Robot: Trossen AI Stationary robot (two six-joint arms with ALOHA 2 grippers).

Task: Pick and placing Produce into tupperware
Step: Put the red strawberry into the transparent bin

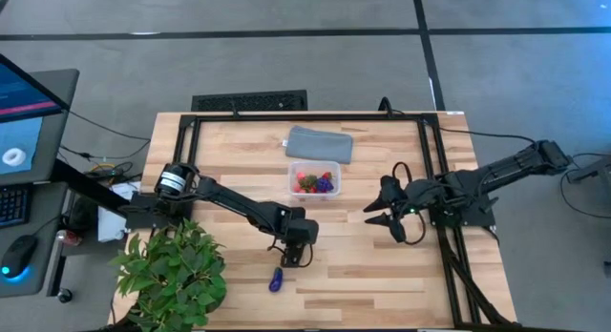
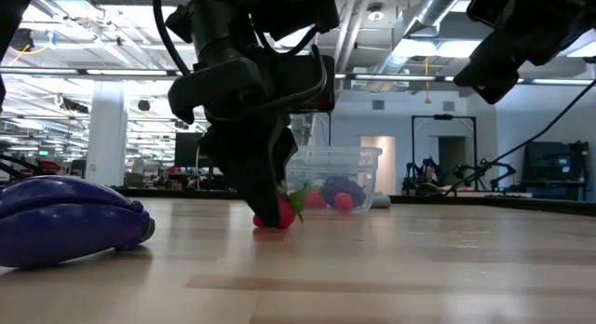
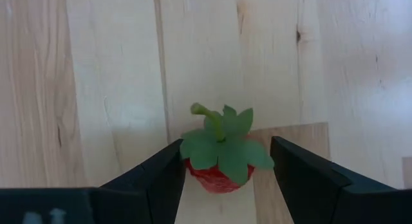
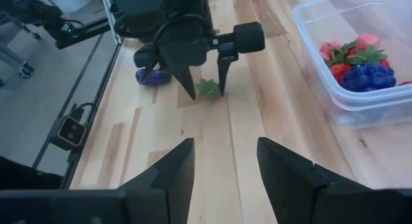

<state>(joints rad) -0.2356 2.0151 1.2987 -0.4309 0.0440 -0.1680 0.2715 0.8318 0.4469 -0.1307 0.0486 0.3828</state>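
Observation:
A red strawberry with a green top (image 3: 219,163) lies on its side on the table near the near edge. My left gripper (image 3: 226,153) is down at the table, open, with one finger on each side of it; the right wrist view shows the same gripper (image 4: 206,92). A dark purple piece (image 1: 275,280) lies just nearer the near edge. The clear tupperware (image 1: 315,181) holds several strawberries and a purple piece. My right gripper (image 1: 384,216) hovers open, right of the tupperware. My left gripper comes from above, pointing down, and straddles the strawberry, which rests on the table. One finger (image 3: 168,176) stands right against the fruit's side (image 3: 193,172); I cannot tell whether it touches. The other finger is apart from it.
A flat grey-blue pad (image 1: 320,144) lies beyond the tupperware toward the far edge. A large leafy plant (image 1: 172,275) stands at the near left corner. A black frame runs along the table's far and right sides. Bare wood lies between the two grippers.

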